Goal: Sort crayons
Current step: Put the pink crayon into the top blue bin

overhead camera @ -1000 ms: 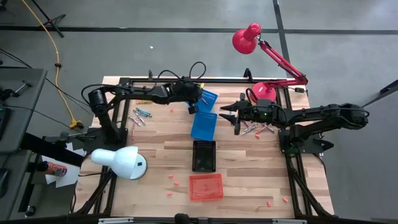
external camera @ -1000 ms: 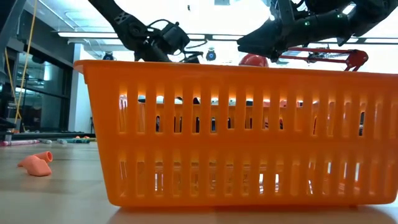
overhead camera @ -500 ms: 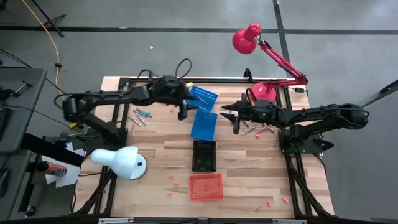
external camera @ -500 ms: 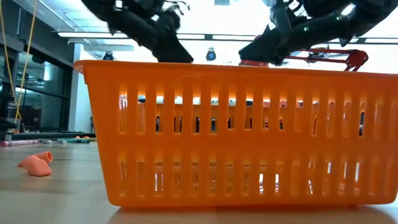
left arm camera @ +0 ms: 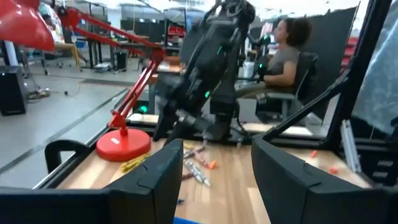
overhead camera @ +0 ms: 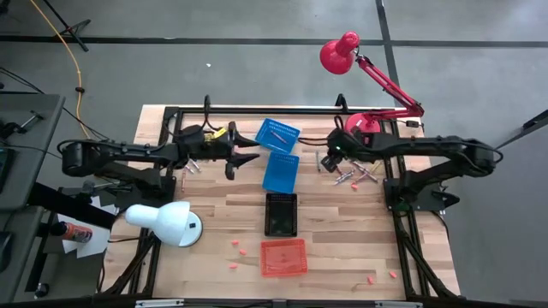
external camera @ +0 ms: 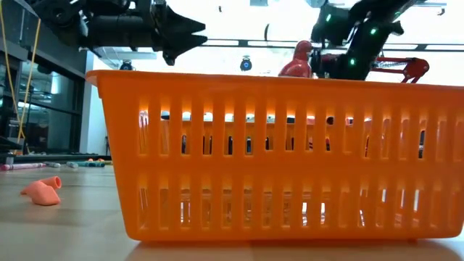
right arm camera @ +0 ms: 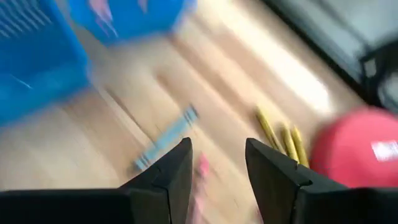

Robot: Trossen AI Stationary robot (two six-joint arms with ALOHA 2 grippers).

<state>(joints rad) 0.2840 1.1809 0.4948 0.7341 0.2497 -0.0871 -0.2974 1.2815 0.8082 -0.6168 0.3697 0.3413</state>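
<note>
Both end effectors are spread and empty. The left end effector (overhead camera: 247,159) hangs at nine o'clock of the blue baskets (overhead camera: 280,171), apparently between picks. The right end effector (overhead camera: 325,163) hovers beside loose crayons (overhead camera: 353,177) on the surface (overhead camera: 342,231), likely lining up a grasp.

Seen from above, the wooden table (overhead camera: 342,248) fills mid-frame; the left gripper (overhead camera: 242,156) hangs open left of centre, just beside the upper blue basket (overhead camera: 278,134), holding nothing; the right gripper (overhead camera: 326,163) sits right of centre over scattered crayons (overhead camera: 353,177); more crayons (overhead camera: 192,159) lie at the left; a second blue basket (overhead camera: 280,172), a black basket (overhead camera: 281,214) and an orange basket (overhead camera: 283,257) line up downward; a white lamp (overhead camera: 164,222) lower left; a red lamp (overhead camera: 360,68) upper right.
</note>
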